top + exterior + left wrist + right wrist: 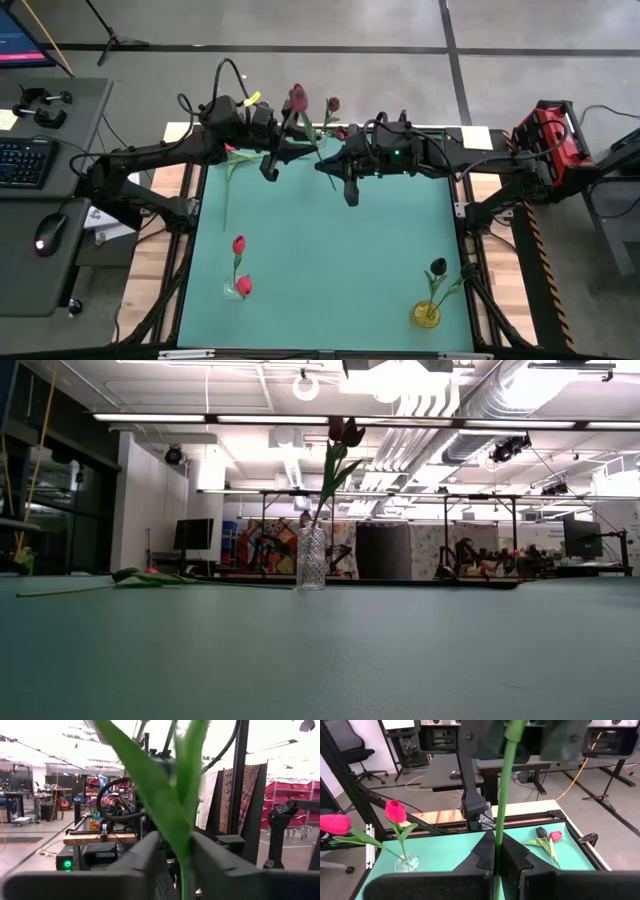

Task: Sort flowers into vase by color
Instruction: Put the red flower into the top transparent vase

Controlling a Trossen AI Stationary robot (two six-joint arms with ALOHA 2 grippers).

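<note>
A maroon-headed flower (298,97) is held up above the table's far middle, its green stem (506,780) running between both grippers. My left gripper (284,141) is closing around the stem below the leaves (165,795). My right gripper (328,164) is shut lower on the same stem. A clear vase (311,559) at the far edge holds a maroon flower (333,103) by its stem. A clear vase (238,290) near left holds red-pink flowers (239,245). A yellow vase (426,314) near right holds a near-black flower (437,267). My left gripper has the flower's stem (185,872) between its two fingers (145,857), not yet pinched, just under the leaves, which rise past the fingers. The flower is lifted clear of the table. My right gripper pinches the same stem (498,837) lower down between its fingers (482,855), which point toward the table's left; the stem crosses them and runs on to the left gripper.
More flowers (226,165) lie on the green mat at the far left; a dark head (541,833) and a pink head (556,836) show in the right wrist view. The mat's middle (330,250) is bare. A desk with keyboard (22,160) stands beyond the left edge.
</note>
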